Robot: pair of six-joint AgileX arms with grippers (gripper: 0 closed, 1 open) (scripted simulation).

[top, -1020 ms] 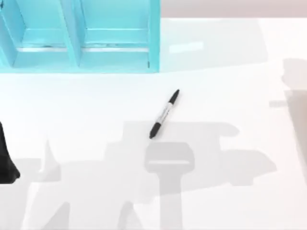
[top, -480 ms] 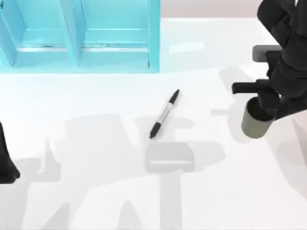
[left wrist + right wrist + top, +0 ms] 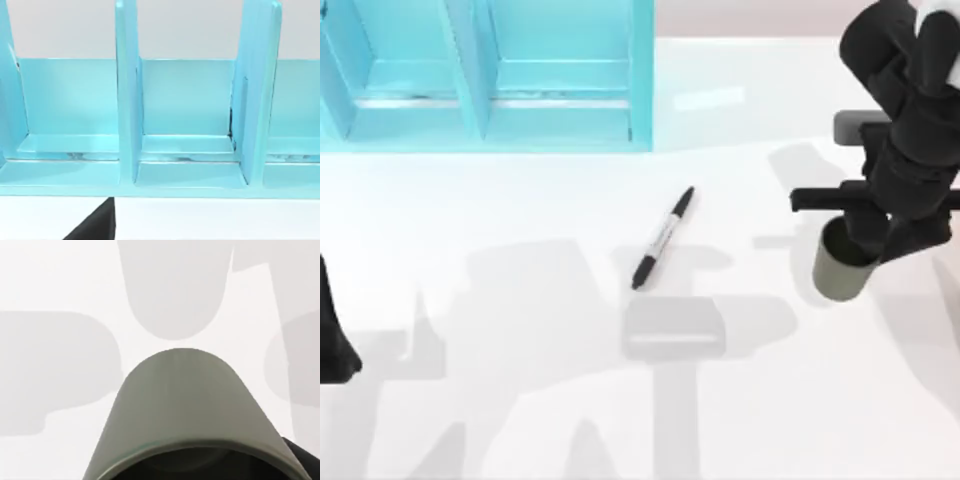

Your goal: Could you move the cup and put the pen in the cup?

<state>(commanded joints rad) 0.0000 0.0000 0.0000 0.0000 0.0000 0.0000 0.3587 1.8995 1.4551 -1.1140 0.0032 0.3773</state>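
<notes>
The olive-green cup (image 3: pixel 838 272) is at the right side of the table, right of the pen, and my right gripper (image 3: pixel 865 240) is shut on its rim from above. In the right wrist view the cup (image 3: pixel 185 405) looms close, its dark mouth toward the camera, and its shadow lies apart from it on the table. The pen (image 3: pixel 663 238) lies flat and slanted at the table's middle, with a black cap, a black end and a white-grey barrel; nothing touches it. My left arm (image 3: pixel 334 335) stays parked at the left edge.
A teal shelf unit (image 3: pixel 490 75) with upright dividers stands at the back left; the left wrist view faces its compartments (image 3: pixel 187 115). Arm shadows fall across the bare white table (image 3: pixel 520 420) in front of the pen.
My right arm came in from the right carrying the cup. Over the last half second it has shifted the cup a little left and nearer the front. The pen has not moved.
</notes>
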